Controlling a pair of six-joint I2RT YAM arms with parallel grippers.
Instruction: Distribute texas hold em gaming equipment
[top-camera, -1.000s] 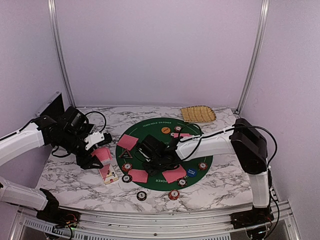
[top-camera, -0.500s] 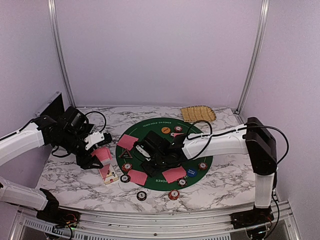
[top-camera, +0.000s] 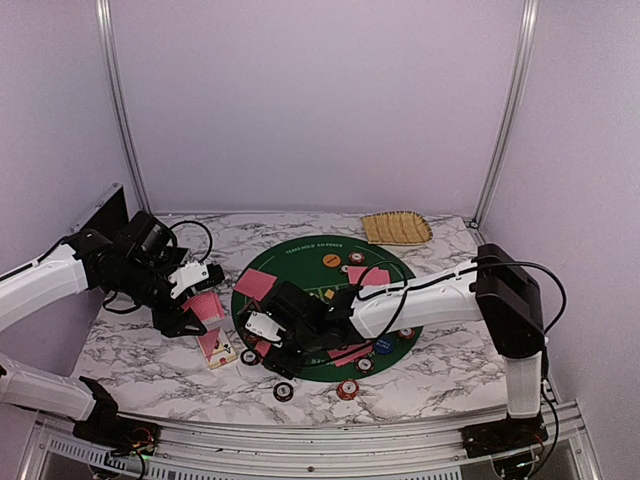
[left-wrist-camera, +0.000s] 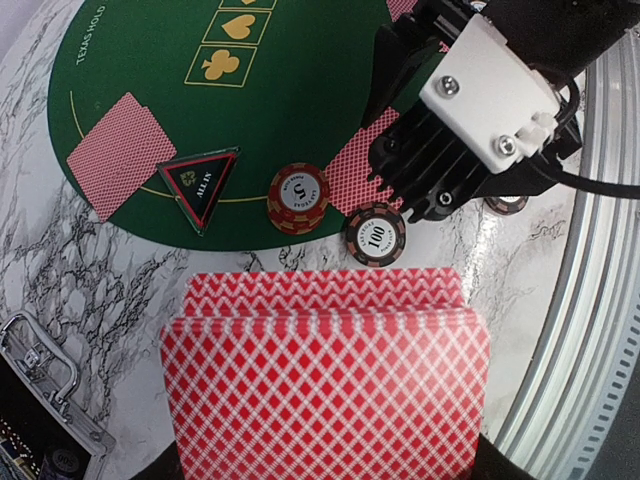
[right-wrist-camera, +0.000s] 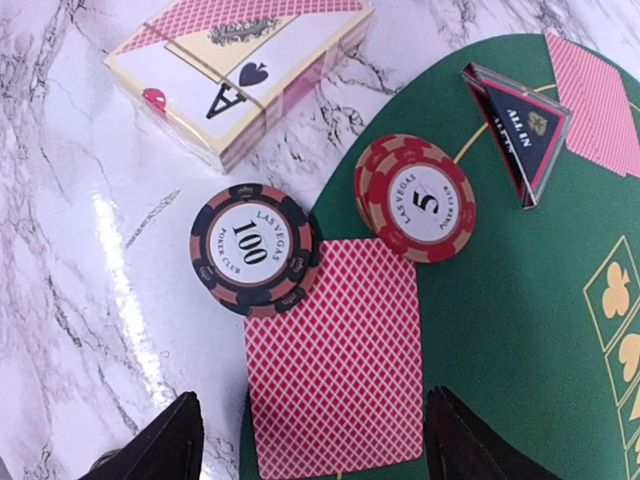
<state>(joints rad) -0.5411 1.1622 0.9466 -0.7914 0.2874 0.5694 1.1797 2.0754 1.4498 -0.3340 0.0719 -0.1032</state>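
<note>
My left gripper (top-camera: 192, 312) is shut on a stack of red-backed cards (top-camera: 206, 308), held above the marble left of the green mat; the stack fills the bottom of the left wrist view (left-wrist-camera: 325, 385) and hides the fingers. My right gripper (top-camera: 268, 345) hovers open at the mat's near-left edge. In the right wrist view its fingers (right-wrist-camera: 165, 445) straddle a single red-backed card (right-wrist-camera: 335, 360) lying flat, mostly on the mat. A dark 100 chip (right-wrist-camera: 255, 250) and a red 5 chip (right-wrist-camera: 418, 198) touch that card's far end. The black-triangle all-in marker (right-wrist-camera: 520, 120) lies beyond them.
A card box (top-camera: 217, 348) with an ace face lies on the marble left of the mat (top-camera: 300, 255). More cards, chips, an orange button (top-camera: 331, 260) and a blue button (top-camera: 383, 345) lie on the mat. Two chips (top-camera: 283, 391) sit near the front edge. The tan woven tray (top-camera: 396, 228) is at the back.
My right gripper has moved from the mat's middle to its near-left edge, over the card by the 100 chip. My left arm has not moved.
</note>
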